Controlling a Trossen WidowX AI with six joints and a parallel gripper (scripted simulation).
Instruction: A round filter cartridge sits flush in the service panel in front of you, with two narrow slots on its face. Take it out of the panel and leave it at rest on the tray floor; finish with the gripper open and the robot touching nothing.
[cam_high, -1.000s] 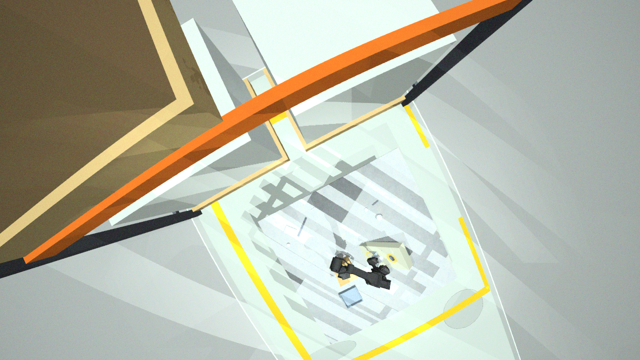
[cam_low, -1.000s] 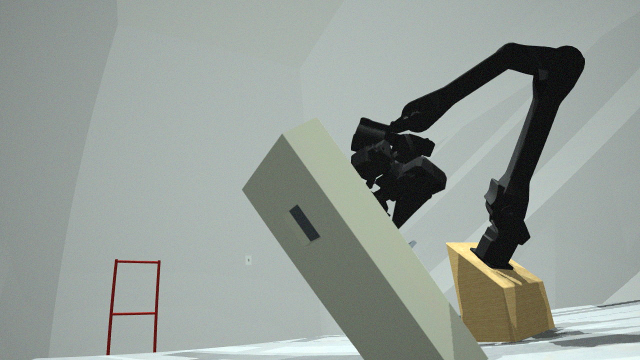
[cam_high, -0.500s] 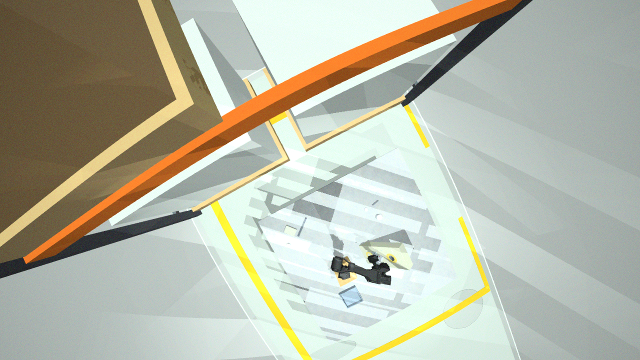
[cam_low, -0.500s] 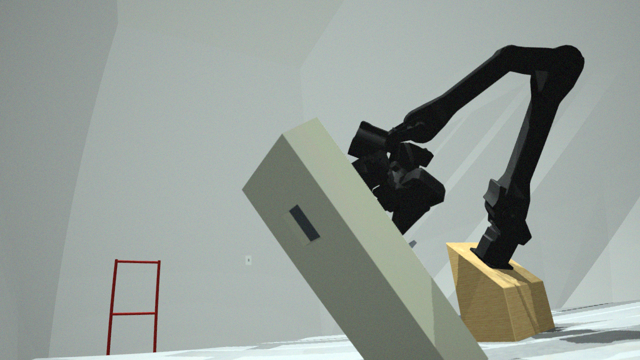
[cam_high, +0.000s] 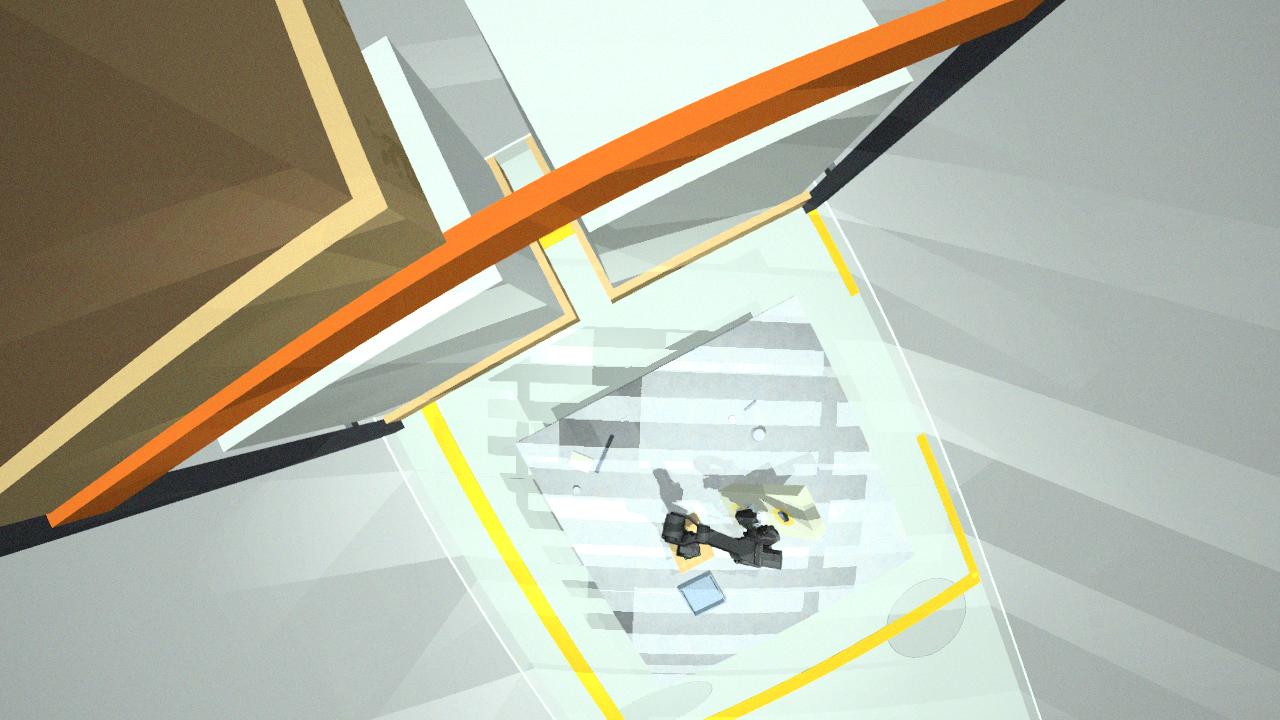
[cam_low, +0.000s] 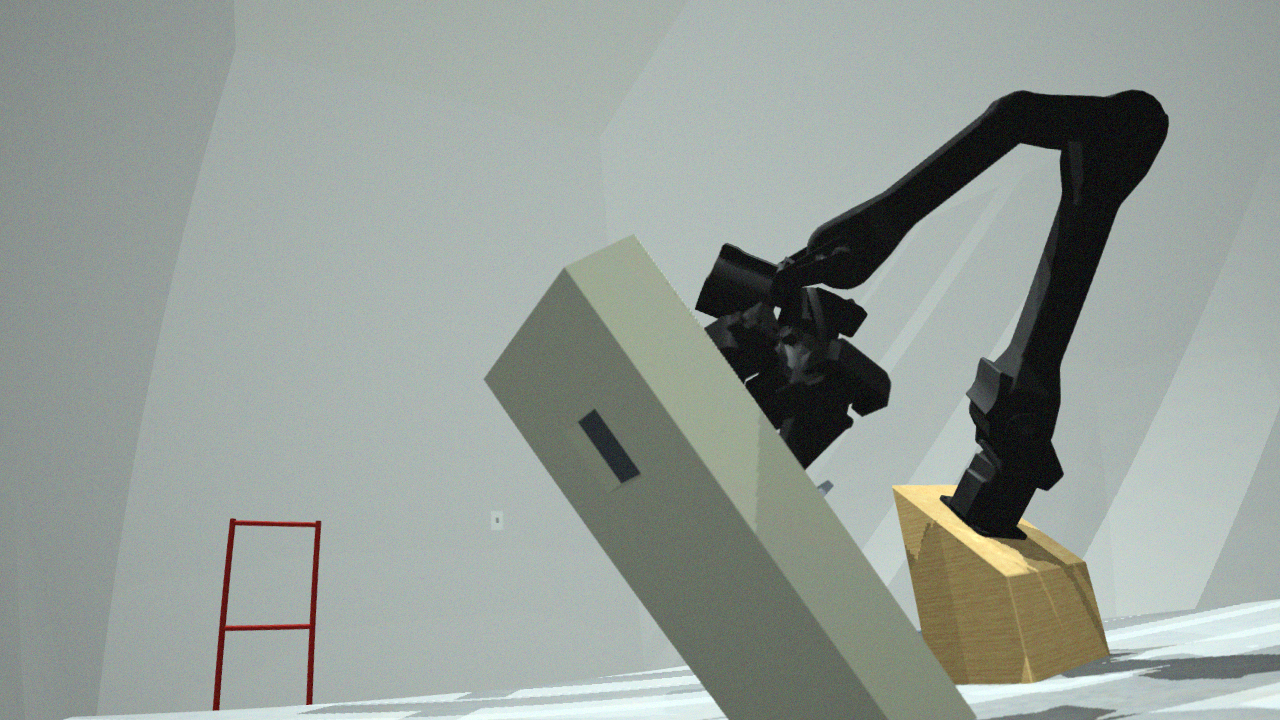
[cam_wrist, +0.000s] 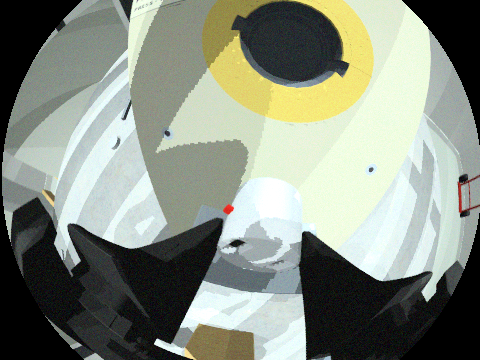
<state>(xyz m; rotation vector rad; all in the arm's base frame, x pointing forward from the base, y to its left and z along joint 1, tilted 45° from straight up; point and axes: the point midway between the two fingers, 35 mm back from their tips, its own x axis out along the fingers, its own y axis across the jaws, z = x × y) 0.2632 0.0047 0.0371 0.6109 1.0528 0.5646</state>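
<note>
White, the cartridge (cam_wrist: 265, 205) lay outside the panel (cam_high: 802, 530) (cam_low: 716, 429) (cam_wrist: 310, 145), below its vacant socket (cam_wrist: 292, 42), with the hand (cam_high: 757, 526) (cam_low: 785, 420) (cam_wrist: 262, 232) closed against both its sides. Good work here meant squeezing evenly, keeping the tips centred, then settling it on the tray floor (cam_wrist: 250, 281) before releasing and backing clear.

Arm: we count one (cam_high: 733, 542) (cam_low: 953, 132)
Fingers: we see two (cam_wrist: 150, 262)
Cartridge: one that we can see (cam_wrist: 267, 210)
Panel: we find one (cam_high: 808, 513) (cam_low: 680, 501) (cam_wrist: 290, 150)
Yellow ring: we make out one around the hole (cam_wrist: 310, 107)
Hole: one (cam_wrist: 292, 42)
Notches: we count two at its edge (cam_wrist: 239, 23)
Screws: we see two on the face (cam_wrist: 370, 170)
Red mark: one (cam_wrist: 228, 209)
Wooden block: we have one (cam_high: 687, 563) (cam_low: 971, 608) (cam_wrist: 225, 342)
Blue tray: one (cam_high: 700, 592)
Wall plate: we spot one (cam_low: 496, 520)
</note>
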